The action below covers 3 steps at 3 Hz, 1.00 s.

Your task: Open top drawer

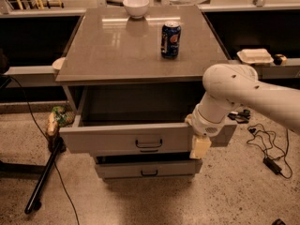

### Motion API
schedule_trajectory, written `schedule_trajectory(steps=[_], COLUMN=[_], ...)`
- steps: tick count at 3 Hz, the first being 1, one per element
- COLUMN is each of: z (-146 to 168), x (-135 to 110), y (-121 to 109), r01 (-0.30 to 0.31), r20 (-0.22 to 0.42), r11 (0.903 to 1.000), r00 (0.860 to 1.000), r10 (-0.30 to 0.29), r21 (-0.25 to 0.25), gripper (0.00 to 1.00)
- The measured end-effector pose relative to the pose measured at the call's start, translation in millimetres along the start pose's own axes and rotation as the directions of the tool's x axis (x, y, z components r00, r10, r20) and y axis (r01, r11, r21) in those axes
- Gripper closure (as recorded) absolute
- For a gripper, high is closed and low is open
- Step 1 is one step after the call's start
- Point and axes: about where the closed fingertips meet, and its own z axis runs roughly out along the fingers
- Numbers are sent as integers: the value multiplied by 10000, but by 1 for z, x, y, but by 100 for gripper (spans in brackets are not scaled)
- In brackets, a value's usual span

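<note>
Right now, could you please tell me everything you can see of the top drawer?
The top drawer is matte grey, with a flat front panel and a small dark loop handle at its centre. It stands pulled well out from under the tabletop, level, its inside in shadow. The robot's hand straddles the top edge of the panel's right part, away from the handle; it is closing on the drawer.
</note>
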Motion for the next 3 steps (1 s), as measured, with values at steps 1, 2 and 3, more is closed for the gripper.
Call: schedule_trajectory(steps=[1, 2, 3], z=[-7, -13, -18], x=[-1, -3, -4], y=[0, 0, -1], r01=[0, 0, 0], r20=[0, 0, 0], r11=[10000, 10000, 10000], r00=[10000, 10000, 10000], r10=[0, 0, 0], r21=[0, 1, 1], gripper=[65, 96, 100])
